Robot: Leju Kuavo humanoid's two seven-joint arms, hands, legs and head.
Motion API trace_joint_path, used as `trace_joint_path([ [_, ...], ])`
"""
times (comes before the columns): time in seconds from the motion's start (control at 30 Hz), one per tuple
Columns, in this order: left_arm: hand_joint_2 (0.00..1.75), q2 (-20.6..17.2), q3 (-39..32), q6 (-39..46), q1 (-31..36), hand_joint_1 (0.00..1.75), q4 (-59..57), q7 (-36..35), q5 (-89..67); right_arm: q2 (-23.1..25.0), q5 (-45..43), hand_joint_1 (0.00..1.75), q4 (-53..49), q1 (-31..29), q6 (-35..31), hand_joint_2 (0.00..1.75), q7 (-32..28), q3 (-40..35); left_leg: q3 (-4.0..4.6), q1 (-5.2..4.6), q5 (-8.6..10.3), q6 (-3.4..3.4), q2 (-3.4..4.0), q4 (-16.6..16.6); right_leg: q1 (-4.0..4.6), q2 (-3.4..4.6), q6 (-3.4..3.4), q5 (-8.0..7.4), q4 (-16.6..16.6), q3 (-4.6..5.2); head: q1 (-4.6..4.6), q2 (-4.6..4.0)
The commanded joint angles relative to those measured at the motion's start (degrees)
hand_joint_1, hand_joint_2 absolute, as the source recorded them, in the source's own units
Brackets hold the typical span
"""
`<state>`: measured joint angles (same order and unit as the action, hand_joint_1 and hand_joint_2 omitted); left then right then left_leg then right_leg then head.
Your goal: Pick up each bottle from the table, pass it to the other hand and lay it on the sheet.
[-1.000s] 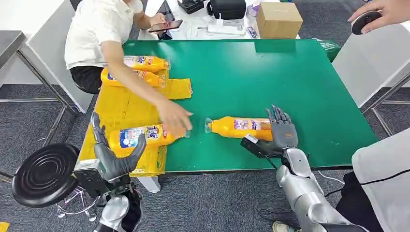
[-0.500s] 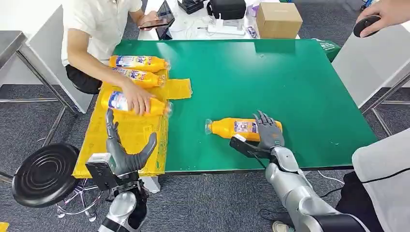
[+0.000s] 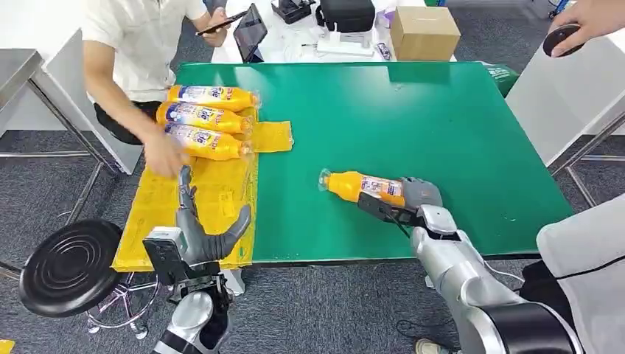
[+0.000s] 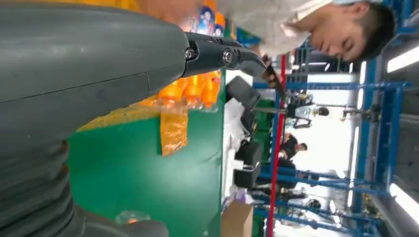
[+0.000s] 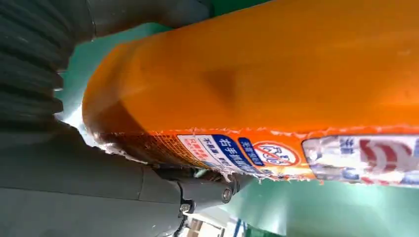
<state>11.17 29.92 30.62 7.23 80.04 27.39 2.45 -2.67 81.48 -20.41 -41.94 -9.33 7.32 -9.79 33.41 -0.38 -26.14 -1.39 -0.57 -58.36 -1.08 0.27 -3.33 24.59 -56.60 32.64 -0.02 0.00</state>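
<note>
A single orange plastic bottle with a blue-and-white label [image 3: 361, 186] lies on its side on the green table mat [image 3: 413, 110], cap end pointing toward the yellow sheet [image 3: 214, 192] and base toward the robot's right side. The right hand [image 3: 414, 198] is wrapped around the base end of this bottle, fingers curled over the top of it and the thumb underneath; in the right wrist view the bottle's orange body [image 5: 276, 74] presses against the grey thumb and a dark finger [image 5: 207, 190] runs under the label edge, so the hand grips it while it rests on the mat. The left hand [image 3: 199, 225] hangs just beyond the near edge of the table, over the near end of the yellow sheet, its fingers spread apart and upright, holding nothing. Three more orange bottles [image 3: 206, 118] lie side by side at the far end of the sheet, touching one another, caps pointing toward the middle of the mat. A person in a white shirt [image 3: 140, 37] sits at the table's left side, one blurred hand [image 3: 163, 155] reaching low beside the nearest of the three bottles. A brown cardboard box [image 3: 424, 31] stands beyond the mat's far edge, and a round black stool [image 3: 66, 265] sits on the floor near the left arm.
</note>
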Motion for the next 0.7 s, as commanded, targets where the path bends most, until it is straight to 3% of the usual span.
trace_joint_path([
  [0.03,1.75,-0.64,1.40,-0.53,2.36,0.00,-4.21,-0.46,0.40,-1.23,-0.66,1.75,5.35,0.21,2.33,1.75,0.36,-1.98,-0.11,0.06,0.04,0.07,-0.13,0.07,0.07,-0.18,0.10,-0.01,0.12,-0.19,0.00,0.00],
  [0.13,1.75,-0.61,1.37,-0.72,2.48,0.00,-4.40,-0.46,0.43,-1.25,-2.26,1.75,5.31,0.70,2.93,1.75,-0.60,-0.64,-0.12,0.07,0.04,0.08,-0.13,0.08,0.08,-0.18,0.11,0.00,0.11,-0.20,0.02,0.00],
  [0.2,1.75,-0.67,1.24,-0.57,2.58,0.00,-4.50,-0.30,0.55,-0.87,-9.12,1.75,4.80,2.13,4.22,1.75,-6.58,4.97,-0.15,0.11,0.06,0.11,-0.19,0.10,0.12,-0.25,0.15,-0.01,0.17,-0.27,0.02,0.00],
  [0.27,1.75,-0.78,1.05,-0.16,2.49,0.00,-4.46,0.12,0.66,-0.95,-10.56,1.75,4.40,3.35,2.03,1.75,-10.52,5.51,-0.18,0.08,0.03,0.07,-0.20,0.08,0.09,-0.24,0.10,0.02,0.14,-0.28,0.02,0.00],
  [0.5,1.75,-0.81,1.05,-0.16,2.46,0.00,-4.42,0.13,0.66,-0.84,-10.57,1.75,4.44,3.19,2.13,1.75,-10.50,5.48,-0.25,0.10,0.02,0.12,-0.06,0.12,0.12,-0.13,0.15,-0.02,0.17,-0.30,0.00,0.00],
  [0.57,1.75,-0.63,0.35,1.21,1.71,0.00,-3.69,1.37,0.68,0.39,-16.54,1.75,2.93,4.26,-0.28,1.75,-17.58,9.40,-0.26,0.13,0.05,0.15,-0.07,0.12,0.16,-0.19,0.17,-0.03,0.18,-0.31,0.02,0.00],
  [0.6,1.75,-0.49,-0.30,2.61,1.12,0.00,-3.16,2.16,0.59,1.75,-20.67,1.75,2.11,4.70,-1.18,1.75,-24.01,11.35,-0.27,0.12,0.03,0.11,-0.02,0.11,0.15,-0.12,0.13,-0.03,0.18,-0.30,0.02,0.00],
  [0.67,1.75,-0.07,-1.93,1.20,0.01,0.00,-2.30,1.21,4.87,4.95,-27.11,1.75,-0.63,5.58,0.96,1.75,-33.06,13.48,-0.30,0.11,-0.03,0.09,0.16,0.08,0.14,0.10,0.10,-0.03,0.13,-0.29,0.02,0.00],
  [0.7,1.75,-0.32,-3.27,-7.36,-0.20,0.00,-3.46,-8.08,17.39,7.49,-32.74,1.75,-4.57,7.01,3.87,1.75,-38.29,13.18,-0.32,0.15,-0.01,0.14,0.23,0.16,0.18,0.14,0.16,-0.07,0.20,-0.32,0.04,0.00],
])
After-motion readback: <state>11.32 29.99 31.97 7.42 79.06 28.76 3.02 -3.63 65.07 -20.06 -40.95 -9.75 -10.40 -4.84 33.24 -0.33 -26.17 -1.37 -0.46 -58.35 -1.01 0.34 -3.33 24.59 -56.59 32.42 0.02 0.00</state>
